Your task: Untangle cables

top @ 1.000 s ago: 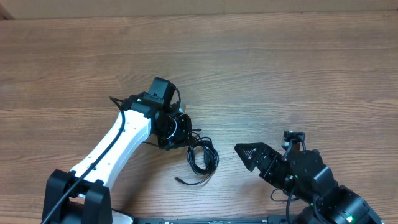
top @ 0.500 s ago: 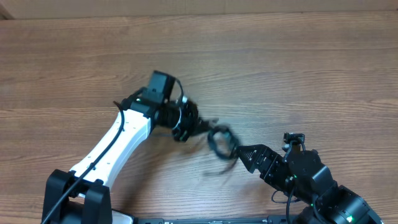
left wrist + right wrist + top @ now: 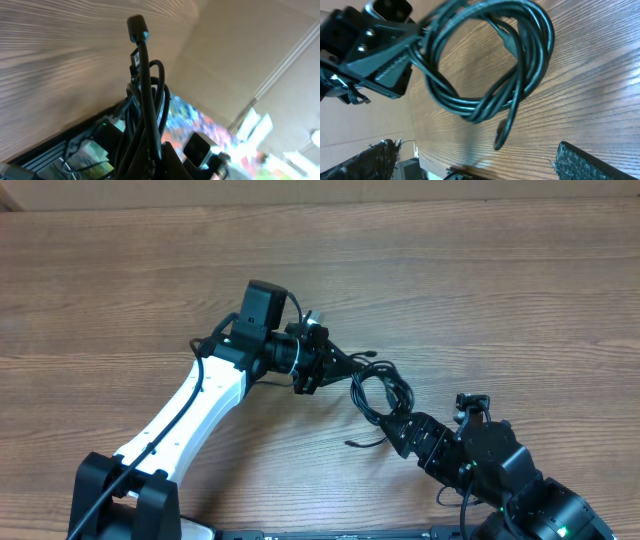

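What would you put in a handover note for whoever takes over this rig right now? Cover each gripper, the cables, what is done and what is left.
Left gripper: shut on the cables, holding the coiled bundle, it seems, up off the table.
Right gripper: open, empty, close beside the bundle.
Done: bundle picked up.
Left: the two cables are not yet separated. One plug end dangles loose, probably a good place for the free gripper to take hold.
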